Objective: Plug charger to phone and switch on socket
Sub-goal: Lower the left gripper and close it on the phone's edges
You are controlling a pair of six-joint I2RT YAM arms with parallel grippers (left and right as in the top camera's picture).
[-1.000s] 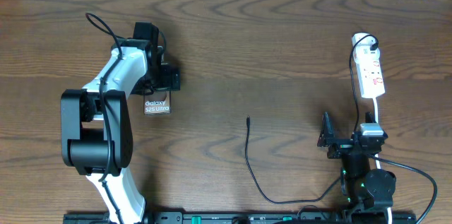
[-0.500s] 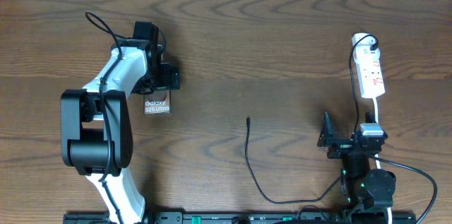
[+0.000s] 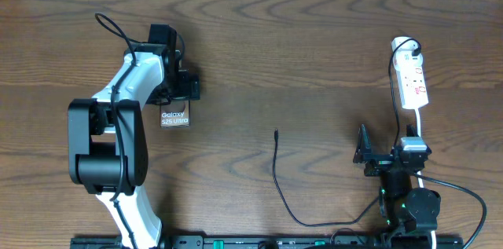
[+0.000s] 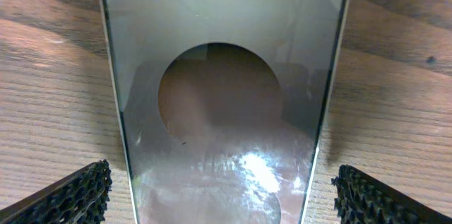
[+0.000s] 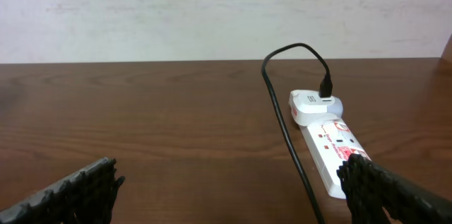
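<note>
The phone (image 3: 174, 117) lies flat on the wooden table with its "Galaxy S25 Ultra" text up. In the left wrist view it (image 4: 222, 75) shows as a glossy reflective slab. My left gripper (image 3: 179, 101) is open and straddles its middle, with both fingers (image 4: 74, 192) clear of its edges. The charger cable (image 3: 276, 162) lies mid-table with its free tip (image 3: 276, 133) pointing away. Its plug end (image 5: 325, 86) sits in a white adapter on the socket strip (image 3: 413, 80). My right gripper (image 3: 388, 151) is open and empty, short of the strip (image 5: 332, 153).
The strip's white cord (image 3: 418, 127) runs back under my right arm. The charger cable loops along the table's front edge (image 3: 314, 224) toward the right arm's base, then up beside the strip (image 5: 282, 125). A pale wall stands beyond the table's far edge.
</note>
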